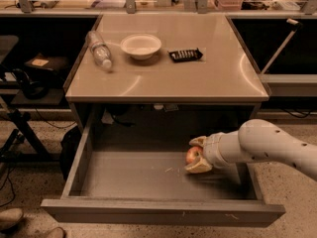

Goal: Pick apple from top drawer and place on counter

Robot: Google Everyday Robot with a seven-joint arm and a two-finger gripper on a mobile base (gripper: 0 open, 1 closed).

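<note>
The top drawer (133, 175) is pulled wide open below the counter (198, 76). The red apple (192, 155) sits at the drawer's right rear part, between the two cream fingers of my gripper (194, 155). One fingertip (197, 141) is above the apple and the other is below it; both are closed around the fruit. The white arm (267, 145) reaches in from the right over the drawer's side. Whether the apple rests on the drawer floor or is just above it I cannot tell.
On the counter lie a clear plastic bottle (100, 50) on its side, a white bowl (141, 46) and a dark flat packet (185, 55). Dark shelving (34, 63) stands left, another table frame (285, 78) right. Shoes (15, 219) show at bottom left.
</note>
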